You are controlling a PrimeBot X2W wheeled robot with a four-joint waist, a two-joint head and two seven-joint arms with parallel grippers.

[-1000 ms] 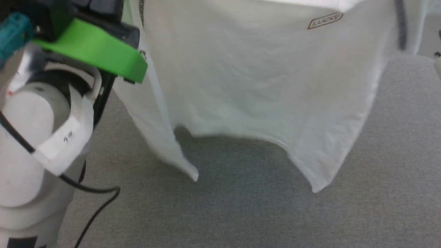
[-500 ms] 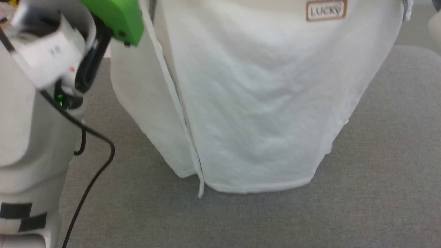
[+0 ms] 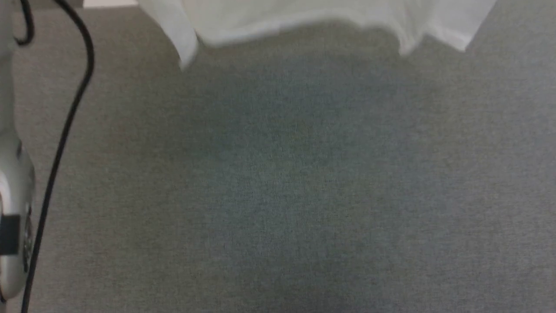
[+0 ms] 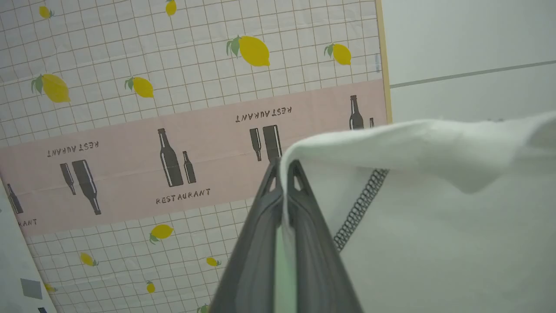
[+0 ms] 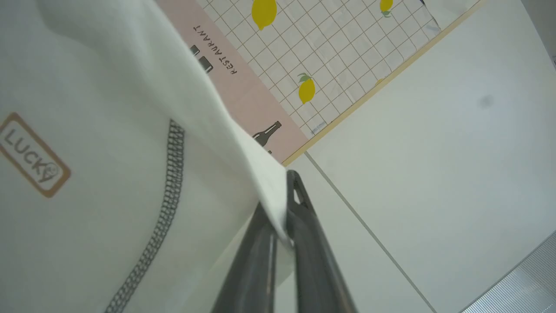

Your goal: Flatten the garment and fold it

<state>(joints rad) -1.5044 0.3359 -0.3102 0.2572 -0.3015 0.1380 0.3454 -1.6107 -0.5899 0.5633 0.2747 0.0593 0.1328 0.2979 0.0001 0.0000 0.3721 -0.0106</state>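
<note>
Left claw (image 4: 284, 169) and right claw (image 5: 282, 204) each clamp shut on a mere sliver of the garment (image 4: 434, 217), which hangs between and below them over the grey table (image 3: 278, 174), so a jolt could slip one corner free and drop it crumpled.

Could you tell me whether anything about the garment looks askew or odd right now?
Nothing looks damaged. The garment hangs above the grey surface rather than lying flat, pinched by the left gripper and right gripper; its bottom edge is uneven, with corners drooping.
</note>
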